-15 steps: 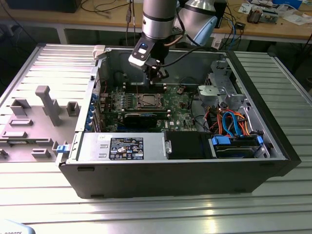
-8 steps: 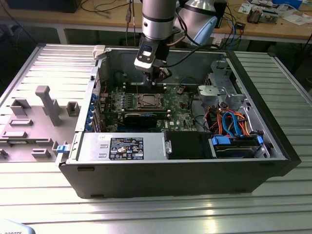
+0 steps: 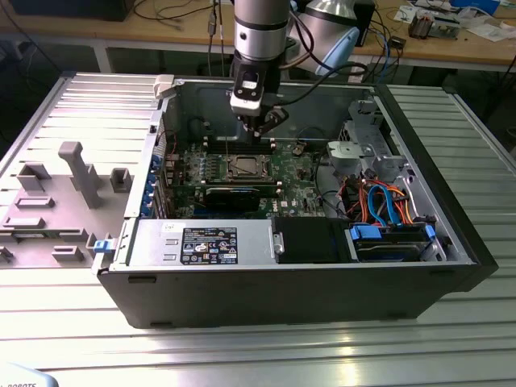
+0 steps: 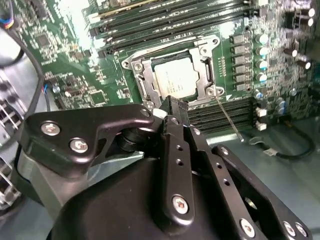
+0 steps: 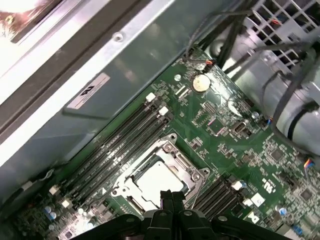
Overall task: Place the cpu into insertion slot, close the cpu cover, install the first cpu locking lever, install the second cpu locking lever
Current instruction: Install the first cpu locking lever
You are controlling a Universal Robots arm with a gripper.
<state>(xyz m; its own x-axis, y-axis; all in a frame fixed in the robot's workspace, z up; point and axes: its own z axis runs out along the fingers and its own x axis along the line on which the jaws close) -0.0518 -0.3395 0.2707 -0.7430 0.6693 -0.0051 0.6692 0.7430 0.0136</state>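
You see the open computer case (image 3: 282, 282) lying on the ribbed metal table (image 3: 242, 355), and the arm comes down into it from the upper middle of the exterior view. The gripper (image 3: 256, 127) hangs just above the green motherboard (image 3: 298, 173), close to the socket. In both wrist views the fingers (image 4: 175, 104) (image 5: 172, 196) are pressed together, so the gripper is closed, and nothing shows between them. The cpu (image 4: 175, 77) (image 5: 157, 180) sits flat in the insertion slot (image 4: 131, 62), with its dull silver top facing up. The cpu cover (image 4: 206, 75) (image 5: 150, 155) lies down around the chip, and its square window frames it. In the second wrist view a thin metal locking lever (image 4: 229, 117) runs away from one corner of the socket, across the memory slots (image 4: 235, 112) beside it. In the exterior view, the long black graphics card (image 3: 232, 196) lies just below the socket. A grey plastic tray (image 3: 56, 210) rests on the table at the exterior view's left, beside the case.
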